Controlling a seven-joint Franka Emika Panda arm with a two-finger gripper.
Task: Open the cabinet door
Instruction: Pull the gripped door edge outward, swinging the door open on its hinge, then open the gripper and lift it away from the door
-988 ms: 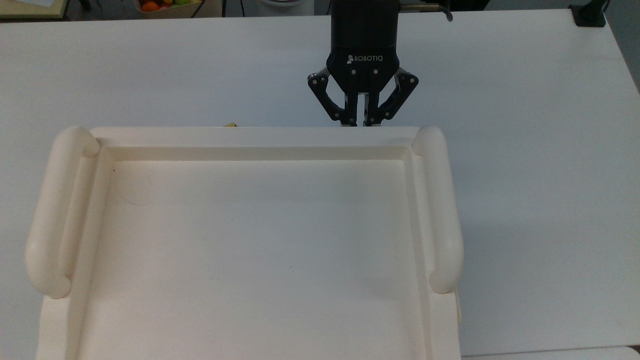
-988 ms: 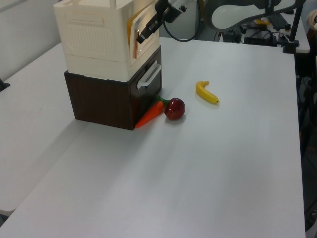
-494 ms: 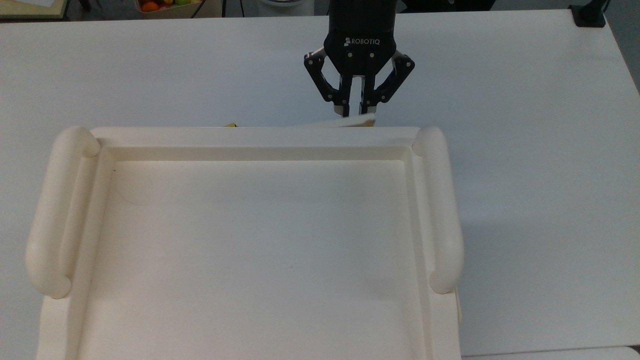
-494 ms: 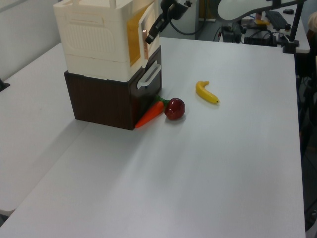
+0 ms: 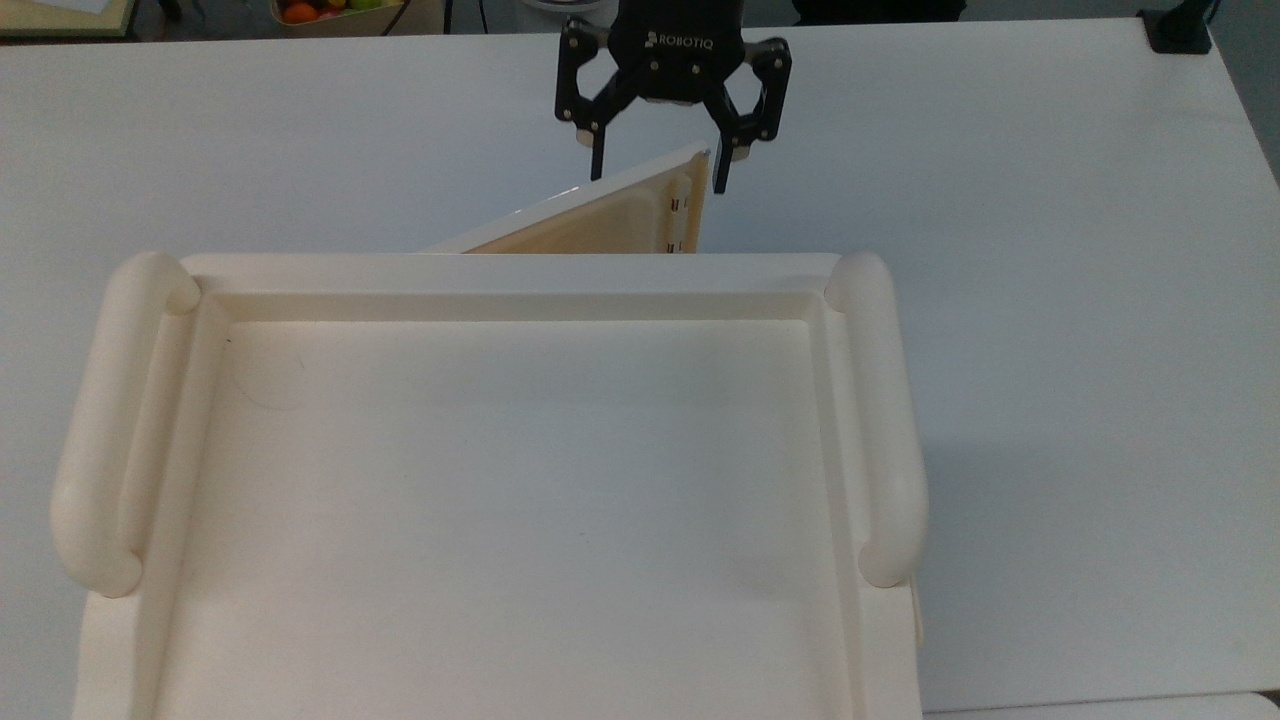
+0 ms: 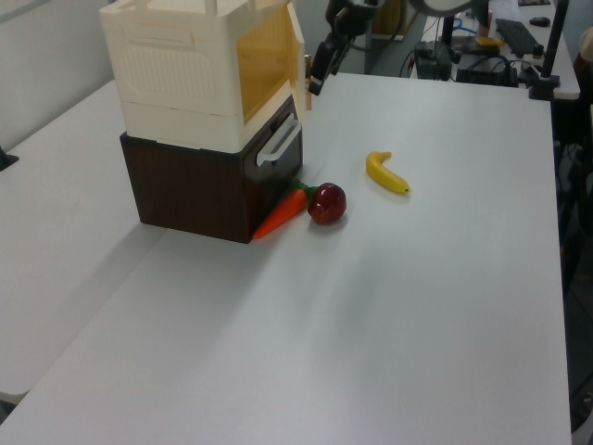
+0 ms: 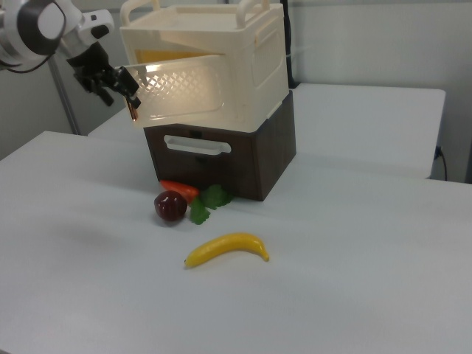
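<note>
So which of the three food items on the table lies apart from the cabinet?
The banana, yellow and alone on open table; the carrot and the apple sit by the base.

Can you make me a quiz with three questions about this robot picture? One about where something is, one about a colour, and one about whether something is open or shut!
1. Where is the banana?
A. on the table
B. inside the cabinet
C. in the gripper

2. What colour is the round fruit by the carrot?
A. blue
B. dark red
C. white

3. How is the cabinet door?
A. shut
B. taken off
C. swung partly open

Answers: 1 A, it lies on the white table. 2 B, it looks dark red. 3 C, it angles out from the cabinet, with the open gripper at its edge.
</note>
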